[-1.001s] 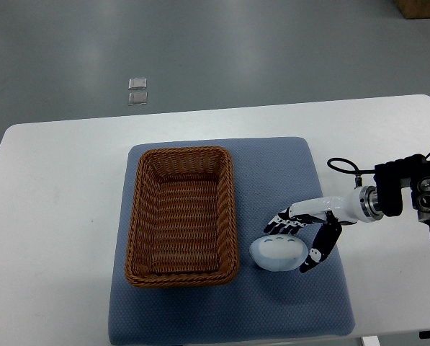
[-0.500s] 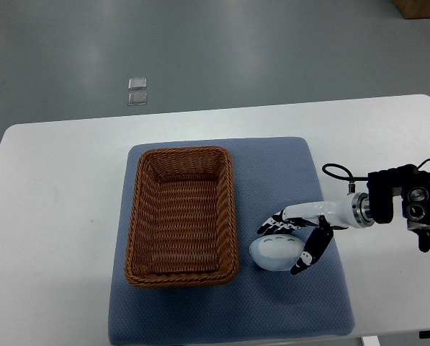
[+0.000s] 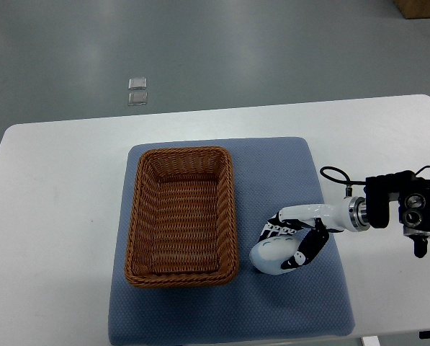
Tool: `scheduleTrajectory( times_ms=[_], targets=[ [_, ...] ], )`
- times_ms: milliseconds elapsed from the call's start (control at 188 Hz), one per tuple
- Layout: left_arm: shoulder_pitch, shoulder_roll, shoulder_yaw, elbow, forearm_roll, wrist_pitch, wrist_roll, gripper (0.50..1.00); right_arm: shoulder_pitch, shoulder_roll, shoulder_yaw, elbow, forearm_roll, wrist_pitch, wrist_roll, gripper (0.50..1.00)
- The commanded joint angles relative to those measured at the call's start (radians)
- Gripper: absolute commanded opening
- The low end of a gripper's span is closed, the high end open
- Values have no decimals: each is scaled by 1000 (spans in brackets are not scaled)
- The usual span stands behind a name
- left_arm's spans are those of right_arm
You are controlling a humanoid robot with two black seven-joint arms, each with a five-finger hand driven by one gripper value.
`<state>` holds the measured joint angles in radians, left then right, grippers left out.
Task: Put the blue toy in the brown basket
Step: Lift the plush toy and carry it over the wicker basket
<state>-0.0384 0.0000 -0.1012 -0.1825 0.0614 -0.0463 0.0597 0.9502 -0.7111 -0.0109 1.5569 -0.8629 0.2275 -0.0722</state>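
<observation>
grasp step: right hand (image 3: pixel 295 241) has its fingers (image 3: pixel 302 252) curled around blue toy (image 3: pixel 272 256), which sits on the mat just right of brown basket (image 3: pixel 182 214). next: lift, carry left over the rim, release.

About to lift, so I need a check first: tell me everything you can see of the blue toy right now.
The blue toy is a small, pale blue, rounded, egg-like lump with a smooth, soft-looking surface. It lies on the blue mat, just right of the brown basket near its front right corner, not inside it. The right hand is curled over its right half, dark fingers wrapping its top and side. Any markings are hidden by the hand.
</observation>
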Motion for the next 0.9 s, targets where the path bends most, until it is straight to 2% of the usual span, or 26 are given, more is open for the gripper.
scheduleTrajectory(
  times_ms=[0, 64, 234, 389, 548, 708, 894],
  targets=[
    [0, 0, 0, 0, 0, 0, 0, 1000, -2, -2, 0, 0, -24, -2, 15, 611],
    [0, 0, 0, 0, 0, 0, 0, 1000, -1, -8, 0, 0, -24, -8, 23, 582],
    [0, 0, 0, 0, 0, 0, 0, 1000, 35, -51, 23, 9, -15, 7, 26, 574],
    [0, 0, 0, 0, 0, 2, 0, 1000, 176, -90, 28, 22, -5, 21, 28, 574],
    [-6, 0, 0, 0, 0, 2, 0, 1000, 335, -74, 23, 17, 1, 36, 28, 576],
    [-8, 0, -2, -2, 2, 2, 0, 1000, 481, 58, 3, -32, 77, 24, 28, 578],
    [-8, 0, -5, -2, 2, 2, 0, 1000, 515, 254, -23, -175, 104, 9, 35, 584]
  ],
)
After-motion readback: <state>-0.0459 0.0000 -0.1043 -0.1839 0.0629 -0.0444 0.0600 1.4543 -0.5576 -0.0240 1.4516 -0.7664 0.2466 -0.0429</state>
